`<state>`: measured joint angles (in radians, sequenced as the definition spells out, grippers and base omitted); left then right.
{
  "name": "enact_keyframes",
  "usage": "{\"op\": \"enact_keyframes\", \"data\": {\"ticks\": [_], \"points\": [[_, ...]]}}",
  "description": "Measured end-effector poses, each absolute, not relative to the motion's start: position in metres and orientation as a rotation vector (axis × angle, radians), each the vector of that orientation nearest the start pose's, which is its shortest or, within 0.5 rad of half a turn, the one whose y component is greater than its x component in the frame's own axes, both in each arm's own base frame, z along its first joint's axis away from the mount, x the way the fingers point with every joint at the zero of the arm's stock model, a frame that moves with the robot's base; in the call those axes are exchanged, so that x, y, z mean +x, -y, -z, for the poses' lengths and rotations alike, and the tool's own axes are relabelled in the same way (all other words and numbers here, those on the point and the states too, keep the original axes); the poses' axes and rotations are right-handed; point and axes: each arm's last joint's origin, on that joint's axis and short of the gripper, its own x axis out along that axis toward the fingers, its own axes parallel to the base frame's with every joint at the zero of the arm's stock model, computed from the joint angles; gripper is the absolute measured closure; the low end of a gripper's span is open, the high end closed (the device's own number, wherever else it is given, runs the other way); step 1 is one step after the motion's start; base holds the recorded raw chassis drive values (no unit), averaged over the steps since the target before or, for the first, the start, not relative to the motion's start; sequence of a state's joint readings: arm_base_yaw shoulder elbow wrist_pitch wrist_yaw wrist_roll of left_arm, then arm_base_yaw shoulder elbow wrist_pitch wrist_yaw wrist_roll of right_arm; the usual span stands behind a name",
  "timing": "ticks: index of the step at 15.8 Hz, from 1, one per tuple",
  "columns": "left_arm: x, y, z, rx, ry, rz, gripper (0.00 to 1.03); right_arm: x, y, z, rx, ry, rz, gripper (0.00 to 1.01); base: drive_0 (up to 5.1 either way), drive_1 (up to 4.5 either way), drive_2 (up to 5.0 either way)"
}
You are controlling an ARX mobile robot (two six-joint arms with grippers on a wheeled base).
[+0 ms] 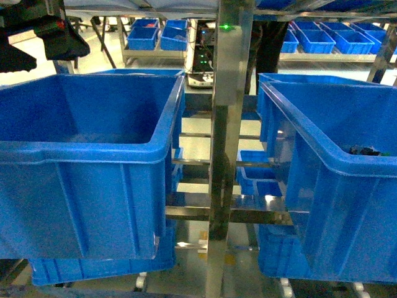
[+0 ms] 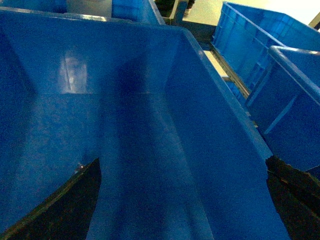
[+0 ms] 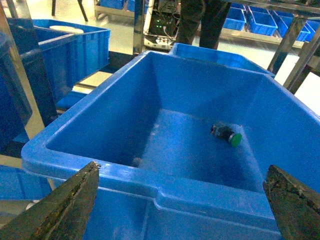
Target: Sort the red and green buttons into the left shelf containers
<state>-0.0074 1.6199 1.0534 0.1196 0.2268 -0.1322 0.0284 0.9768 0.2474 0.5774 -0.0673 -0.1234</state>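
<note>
A green button [image 3: 228, 135] with a dark body lies on its side on the floor of a large blue crate [image 3: 150, 177], toward the far right corner. My right gripper [image 3: 182, 166] is open and empty, just in front of that crate's near rim. The left gripper [image 2: 182, 160] is also open and empty, looking down into another large blue crate [image 2: 220, 150] whose visible floor is bare. In the head view this left crate [image 1: 93, 152] fills the left side, with my left arm [image 1: 59, 37] above its far left corner. No red button is in view.
A steel shelf post [image 1: 226, 124] stands between the left crate and the right crate [image 1: 335, 167]. Smaller blue bins [image 1: 155, 37] sit on racks at the back, and more crates [image 2: 250, 45] stand behind. A person's legs [image 3: 200, 20] are behind the right crate.
</note>
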Motion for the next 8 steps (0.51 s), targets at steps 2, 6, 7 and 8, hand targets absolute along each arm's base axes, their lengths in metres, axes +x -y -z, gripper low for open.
{"op": "enact_keyframes", "data": {"ticks": [2,6,7,8], "points": [[0.347,0.008,-0.255,-0.204,-0.444,0.204,0.05,0.182,-0.010,-0.198,-0.120,-0.127,-0.112,0.03,0.0,0.00,0.0],[0.295,-0.005,-0.295,-0.272,-0.381,0.193,0.05,0.167,-0.003,-0.209,-0.107,-0.110,-0.091,0.03,0.0,0.00,0.0],[0.277,-0.007,-0.300,-0.292,-0.381,0.183,0.05,0.163,-0.001,-0.210,-0.106,-0.104,-0.088,0.03,0.0,0.00,0.0],[0.263,-0.007,-0.304,-0.310,-0.374,0.174,0.05,0.158,0.001,-0.208,-0.105,-0.116,-0.088,0.03,0.0,0.00,0.0]]}}
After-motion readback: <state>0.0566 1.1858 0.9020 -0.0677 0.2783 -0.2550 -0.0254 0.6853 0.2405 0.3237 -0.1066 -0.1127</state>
